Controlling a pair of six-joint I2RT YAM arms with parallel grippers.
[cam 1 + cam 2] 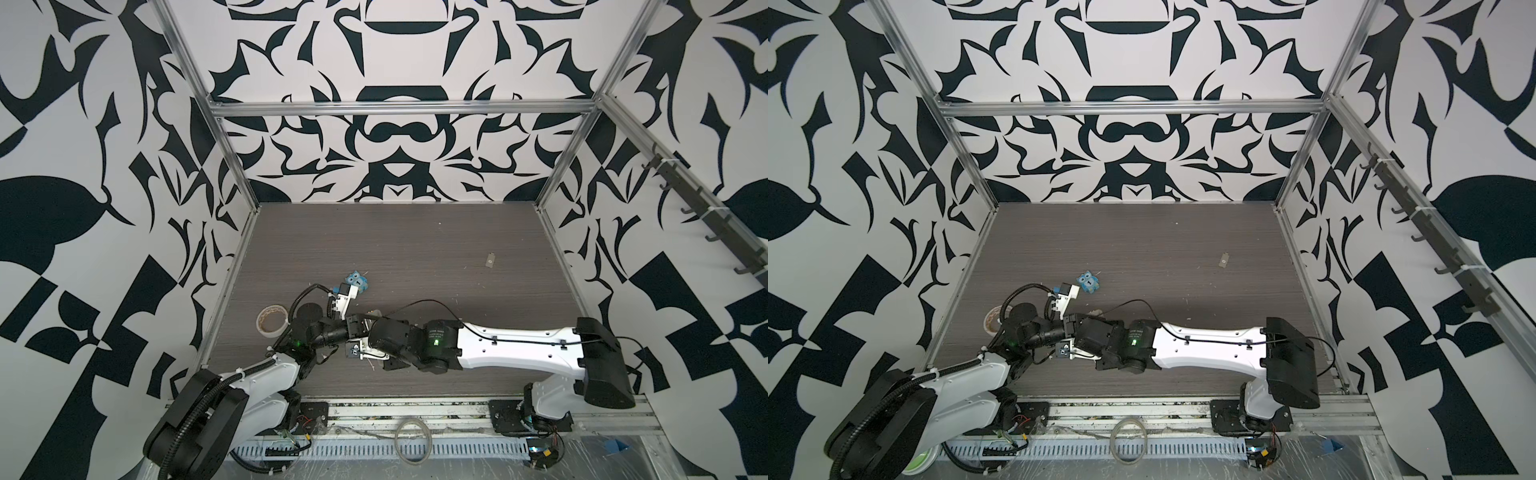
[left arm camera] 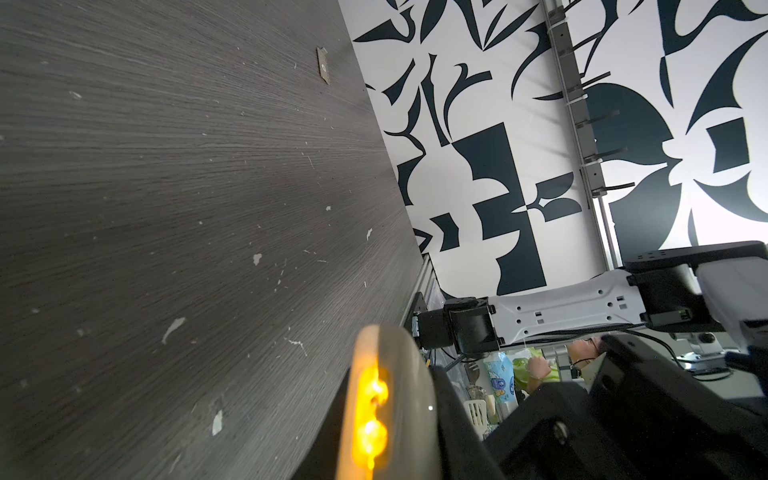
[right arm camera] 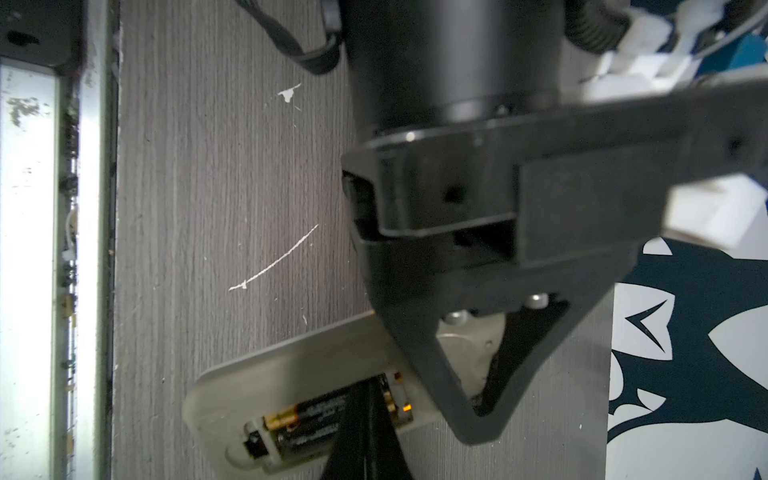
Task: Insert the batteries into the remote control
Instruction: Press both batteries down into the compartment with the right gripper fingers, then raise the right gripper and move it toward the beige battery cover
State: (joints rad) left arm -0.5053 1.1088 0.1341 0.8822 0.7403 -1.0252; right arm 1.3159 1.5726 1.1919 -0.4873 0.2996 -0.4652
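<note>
Batteries (image 3: 316,415) sit side by side in the open bay of the remote control (image 3: 291,370) over the table (image 3: 208,208). Left claw (image 3: 461,407) clamps the remote; right claw (image 3: 365,440), pinched shut, presses on them. Seating looks nearly done; next likely needs the grey cover plate (image 1: 491,262).
</note>
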